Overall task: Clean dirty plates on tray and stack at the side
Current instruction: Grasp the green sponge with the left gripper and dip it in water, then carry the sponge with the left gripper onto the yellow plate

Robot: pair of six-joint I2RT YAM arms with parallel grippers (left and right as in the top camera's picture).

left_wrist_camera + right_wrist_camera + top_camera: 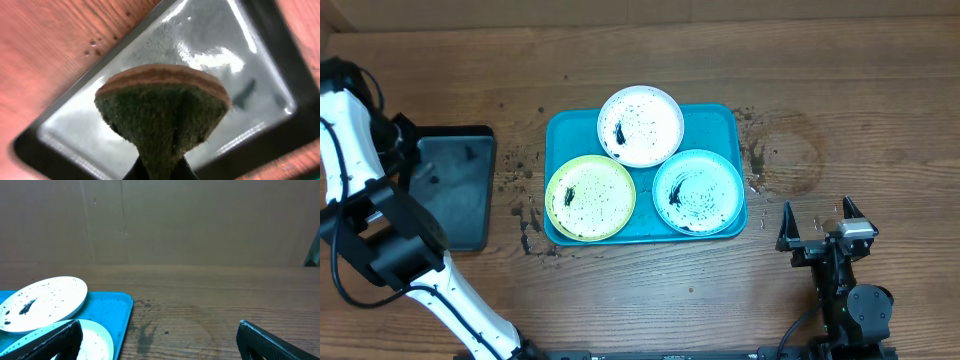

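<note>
White round plate (640, 125), yellow-green plate (590, 197), light aqua plate (698, 192), all black-speckled, crowded on turquoise plastic tray (722, 122) mid wooden desk (870, 100), left pincer (160, 171) clamped on green scouring sponge (162, 107) (above black tray (455, 195)), right pincer (817, 222) spread apart.

I count 3 speckled plates: the white plate (640, 125), the yellow-green plate (590, 197) and the light aqua plate (698, 192), each flecked with black grime. The tray (563, 130) under them is turquoise-blue. The sponge (162, 107) shows dark green below a reddish-brown band. The smaller tray (460, 200) is black with a glossy grey inside. The table (860, 90) is brown wood grain, dark-spotted.
</note>
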